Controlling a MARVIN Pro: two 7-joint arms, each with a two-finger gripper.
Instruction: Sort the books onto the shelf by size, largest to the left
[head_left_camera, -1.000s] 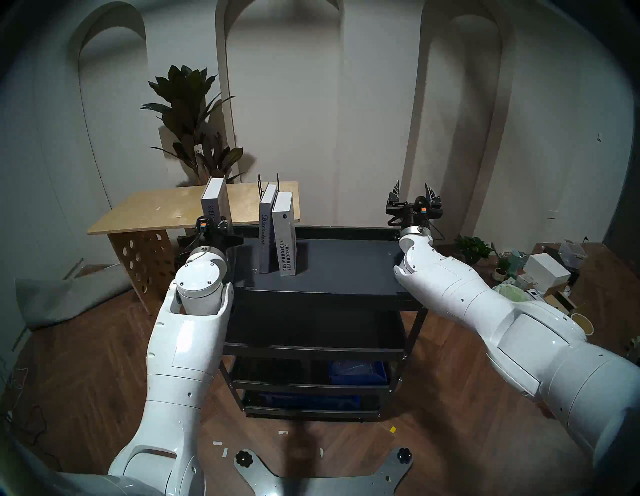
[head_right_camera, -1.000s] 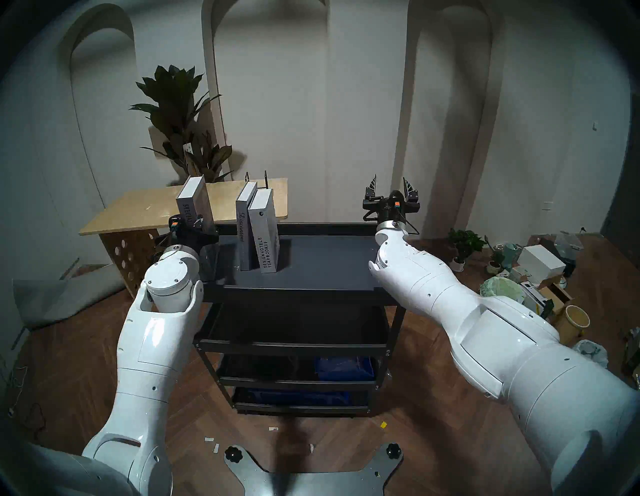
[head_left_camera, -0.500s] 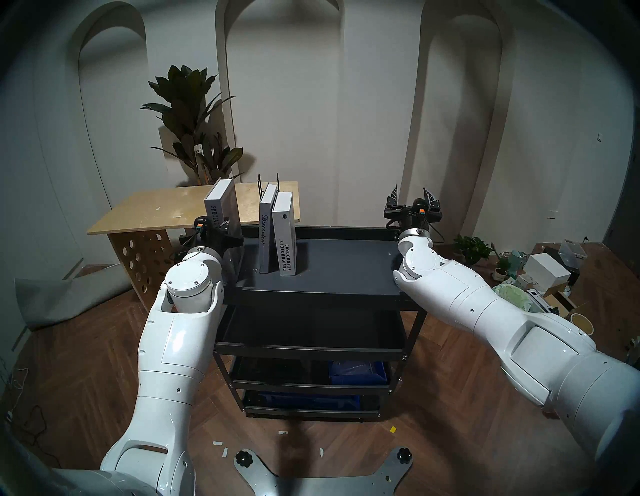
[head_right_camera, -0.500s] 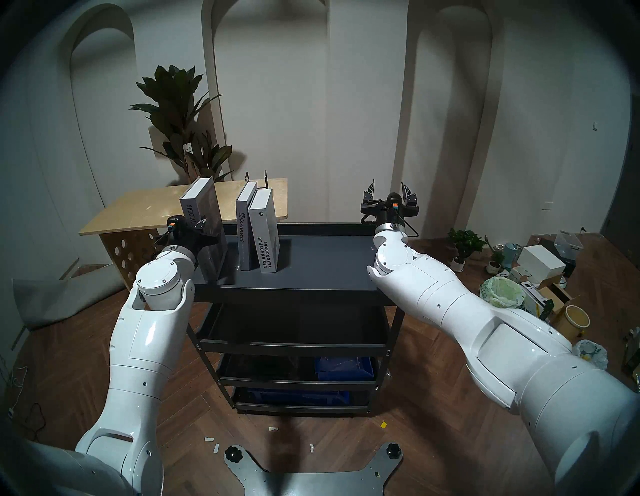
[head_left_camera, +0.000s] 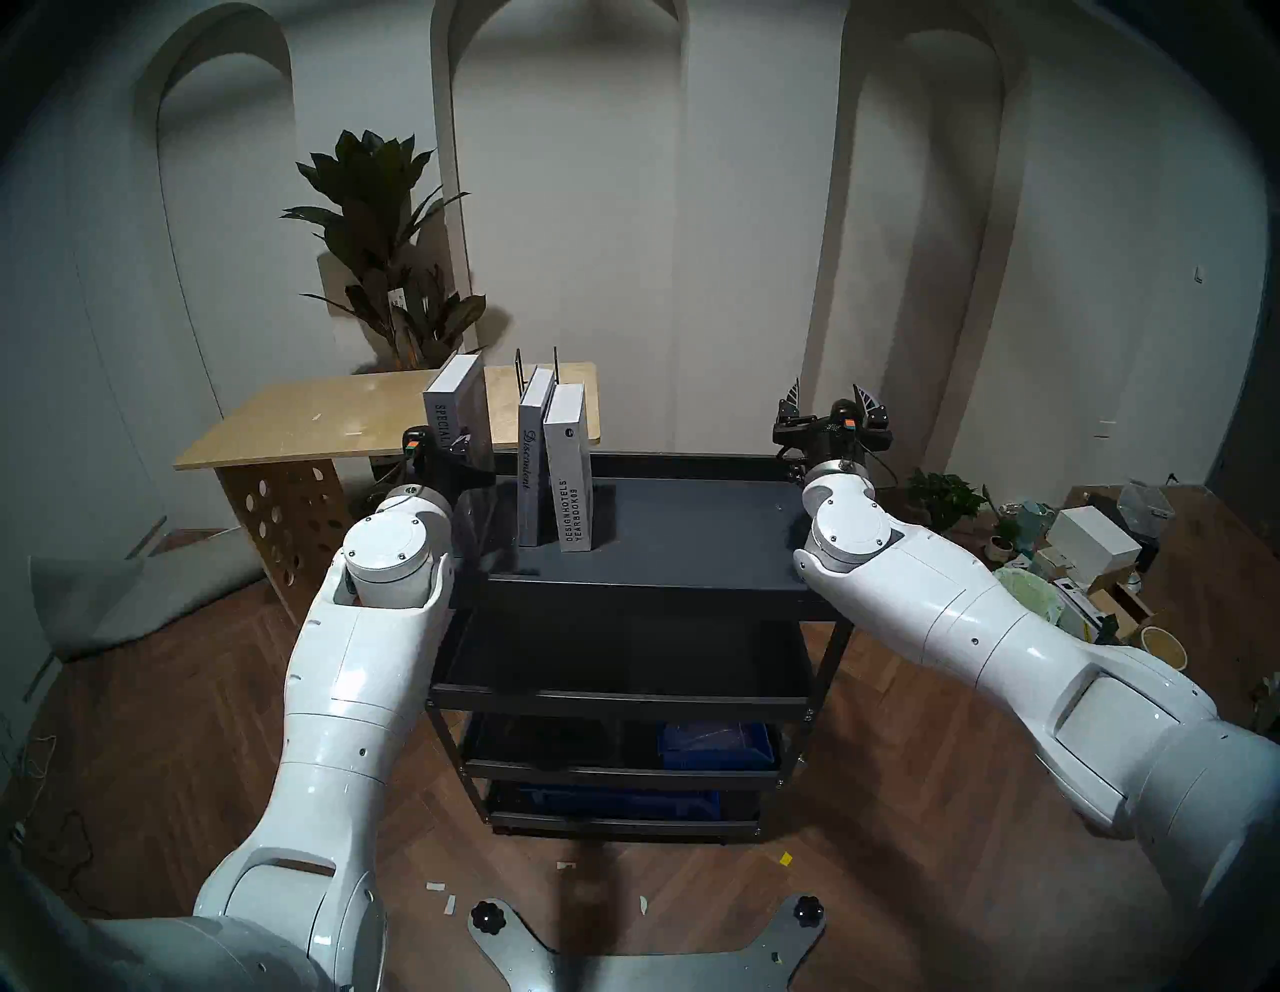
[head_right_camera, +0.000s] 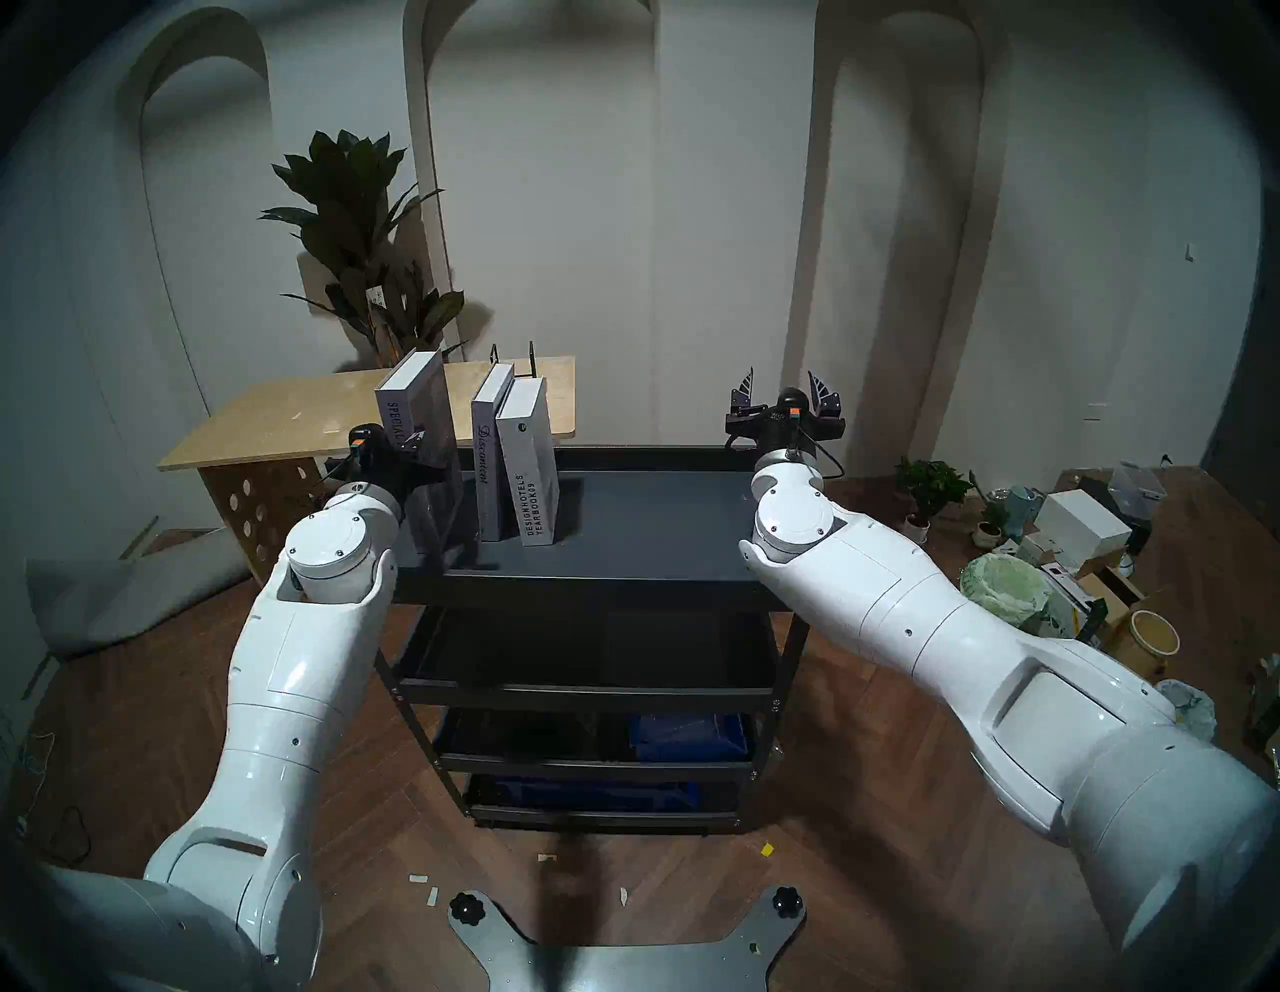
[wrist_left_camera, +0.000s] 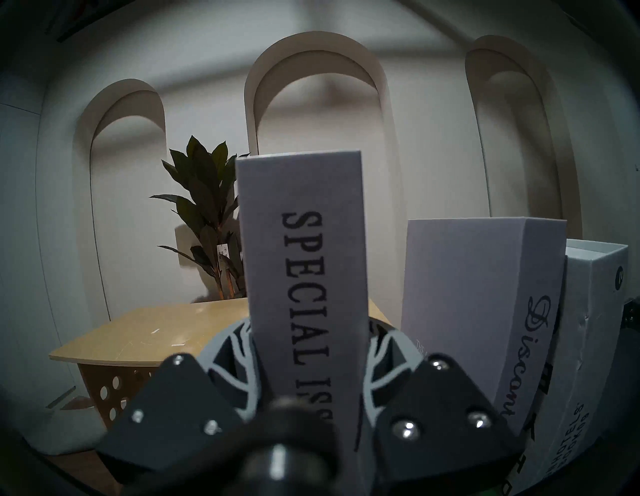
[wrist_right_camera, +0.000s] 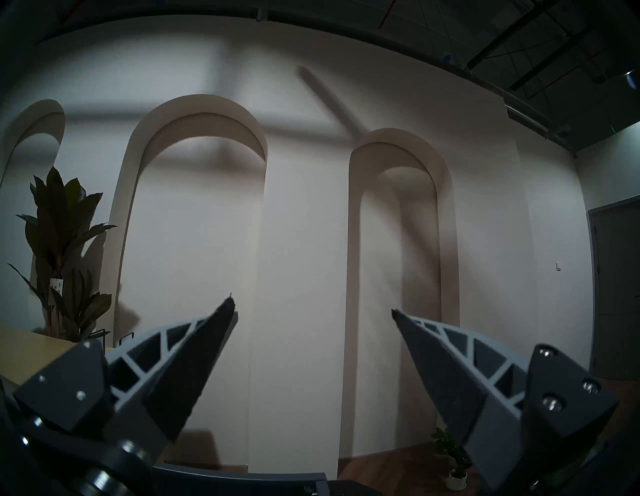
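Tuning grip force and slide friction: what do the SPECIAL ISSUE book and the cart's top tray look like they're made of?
SPECIAL ISSUE book: matte grey board or cloth-like cover, no glare, printed black lettering, white paper page edges. Top tray: dark grey, probably painted or powder-coated sheet metal; thin folded rim, dull even sheen.

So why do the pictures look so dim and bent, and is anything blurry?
Head views: dim room, dark fisheye rim, arches bowed. Left wrist view: the tool body is blurred up close, the SPECIAL ISSUE book spine sharp. Right wrist view: soft shadows streak the wall.
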